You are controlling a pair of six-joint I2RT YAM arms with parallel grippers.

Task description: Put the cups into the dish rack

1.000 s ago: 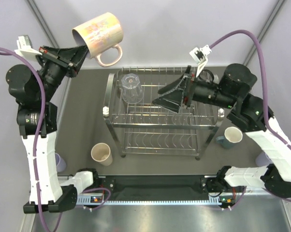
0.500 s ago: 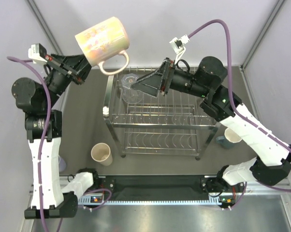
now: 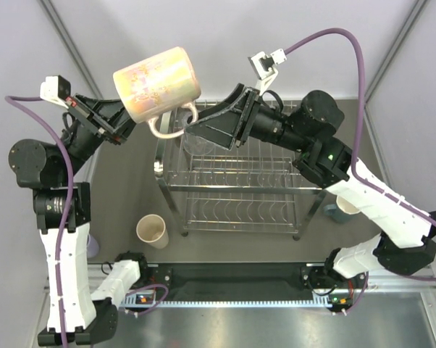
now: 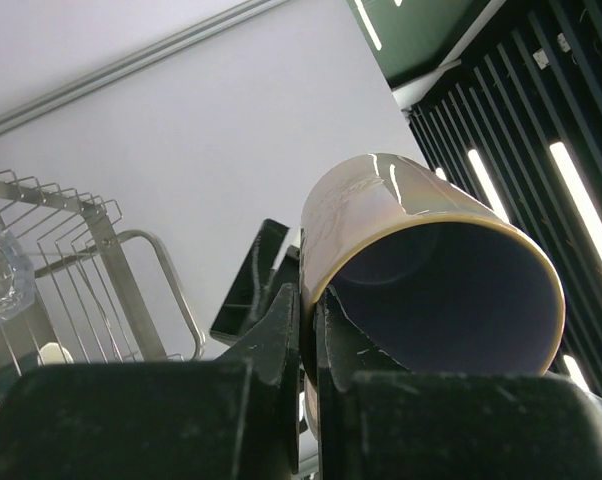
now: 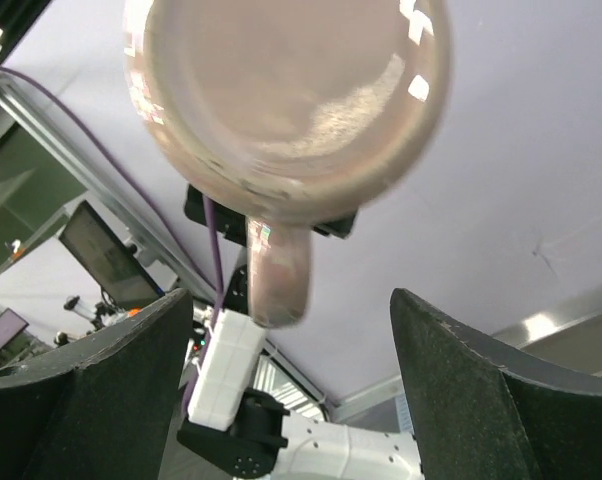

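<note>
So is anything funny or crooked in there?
Yes. The pink mug is up in the air, tipped on its side and pinched by its rim in the left gripper, near the dish rack's far left corner. The right gripper is open right by its handle.

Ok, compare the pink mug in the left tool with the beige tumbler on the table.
The pink mug has a handle; the beige tumbler has none. The mug is up in the air, tipped on its side, its rim pinched by the left tool; the tumbler stands upright on the table, mouth up, with nothing touching it. Both are outside the dish rack.
</note>
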